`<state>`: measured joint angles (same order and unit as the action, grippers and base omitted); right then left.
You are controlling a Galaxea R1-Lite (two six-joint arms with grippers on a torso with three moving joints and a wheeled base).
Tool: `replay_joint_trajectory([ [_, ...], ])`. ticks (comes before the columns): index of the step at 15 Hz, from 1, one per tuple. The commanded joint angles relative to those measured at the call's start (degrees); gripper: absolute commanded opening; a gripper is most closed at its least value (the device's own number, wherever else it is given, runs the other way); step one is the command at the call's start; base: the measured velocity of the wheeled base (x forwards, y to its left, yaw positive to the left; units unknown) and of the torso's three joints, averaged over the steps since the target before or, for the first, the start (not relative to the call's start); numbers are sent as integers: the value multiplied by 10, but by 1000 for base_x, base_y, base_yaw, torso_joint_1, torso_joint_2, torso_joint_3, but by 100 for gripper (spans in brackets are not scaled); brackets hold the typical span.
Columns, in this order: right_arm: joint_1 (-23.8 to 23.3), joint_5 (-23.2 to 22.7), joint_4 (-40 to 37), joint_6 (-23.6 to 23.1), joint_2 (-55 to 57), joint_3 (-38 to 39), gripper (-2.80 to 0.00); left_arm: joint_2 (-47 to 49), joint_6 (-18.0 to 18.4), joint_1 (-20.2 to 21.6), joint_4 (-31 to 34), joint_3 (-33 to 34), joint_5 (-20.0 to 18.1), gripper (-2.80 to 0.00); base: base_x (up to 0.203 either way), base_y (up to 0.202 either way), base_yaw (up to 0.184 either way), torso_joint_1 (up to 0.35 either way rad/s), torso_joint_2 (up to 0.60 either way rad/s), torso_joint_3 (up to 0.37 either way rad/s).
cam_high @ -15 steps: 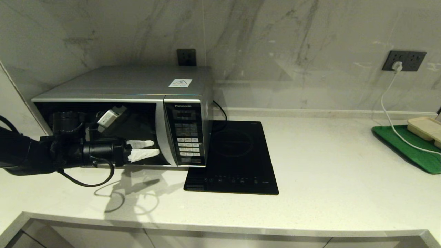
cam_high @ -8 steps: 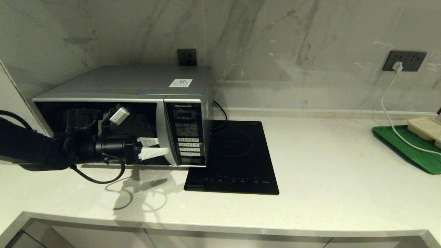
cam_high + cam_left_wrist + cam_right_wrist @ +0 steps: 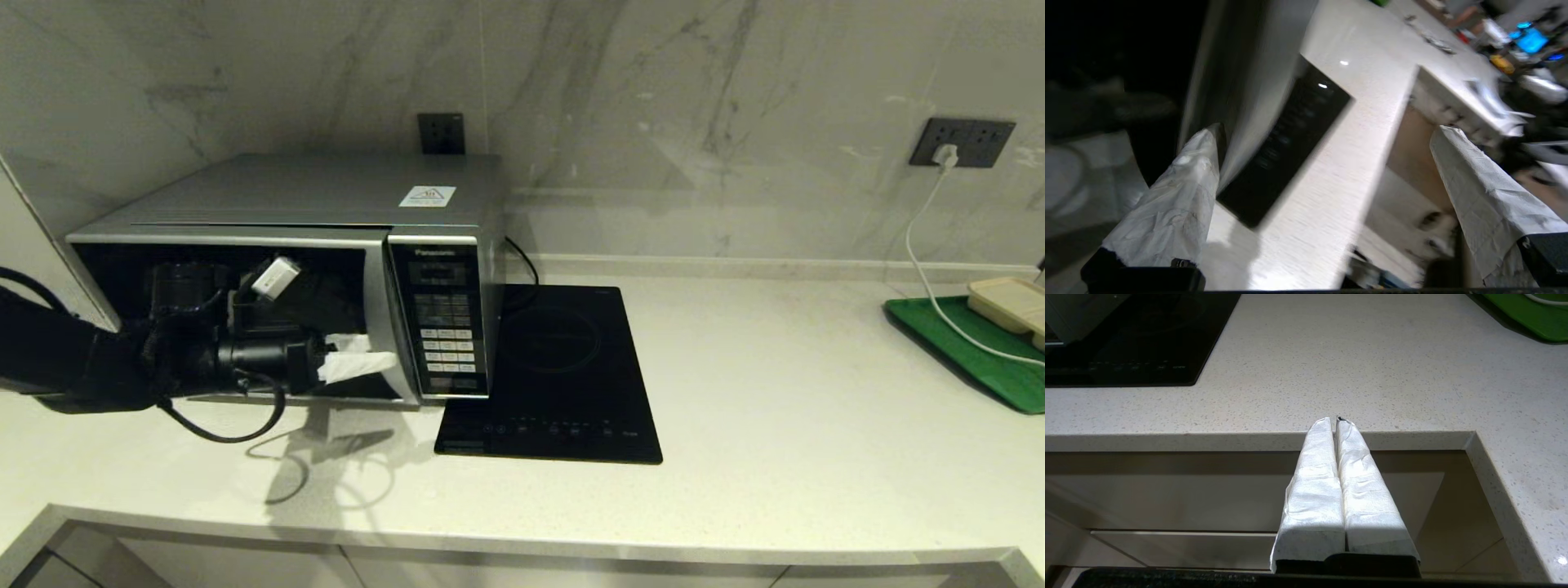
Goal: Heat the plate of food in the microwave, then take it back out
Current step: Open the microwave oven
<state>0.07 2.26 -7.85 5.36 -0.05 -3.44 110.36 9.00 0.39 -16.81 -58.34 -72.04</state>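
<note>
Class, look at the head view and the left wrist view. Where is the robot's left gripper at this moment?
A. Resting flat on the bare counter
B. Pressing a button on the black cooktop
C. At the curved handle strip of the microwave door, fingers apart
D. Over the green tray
C: the left gripper sits at the microwave door's silver handle strip, with its white-wrapped fingers spread apart.

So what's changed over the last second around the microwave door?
The left end effector slid rightward along the large silver Panasonic microwave to its curved handle strip, fingers open, one against the strip. A thin gap atop the door suggests it has started opening. The flat black induction cooktop and green tray stayed put; the right end effector rests shut near the white counter.
</note>
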Motion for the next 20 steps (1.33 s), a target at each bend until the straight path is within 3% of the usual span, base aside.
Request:
replay_joint_trajectory([
  [1, 0, 0, -1, 0, 0, 0, -280, -61, -14, 46, -1, 44, -1, 0, 0, 0, 0, 0, 0, 0],
  [3, 0, 0, -1, 0, 0, 0, -280, -68, -19, 89, 6, 60, 18, 0, 0, 0, 0, 0, 0, 0],
  [6, 0, 0, -1, 0, 0, 0, -280, -55, -14, 91, 8, 61, 42, 0, 0, 0, 0, 0, 0, 0],
  [10, 0, 0, -1, 0, 0, 0, -280, -107, 1, 110, 4, 83, 141, 0, 0, 0, 0, 0, 0, 0],
  [11, 0, 0, -1, 0, 0, 0, -280, -133, 8, 123, 4, 96, 147, -280, 0, 0, 0, 0, 0, 0],
  [14, 0, 0, -1, 0, 0, 0, -280, -243, 12, 148, 11, 126, 159, -280, 0, 0, 0, 0, 0, 0],
  [15, 0, 0, -1, 0, 0, 0, -280, -283, 11, 151, 23, 129, 181, -280, 0, 0, 0, 0, 0, 0],
  [17, 0, 0, -1, 0, 0, 0, -280, -348, 8, 151, 79, 102, 262, -280, 0, 0, 0, 0, 0, 0],
  [20, 0, 0, -1, 0, 0, 0, -280, -382, 3, 111, 234, -20, 373, -280, 0, 0, 0, 0, 0, 0],
])
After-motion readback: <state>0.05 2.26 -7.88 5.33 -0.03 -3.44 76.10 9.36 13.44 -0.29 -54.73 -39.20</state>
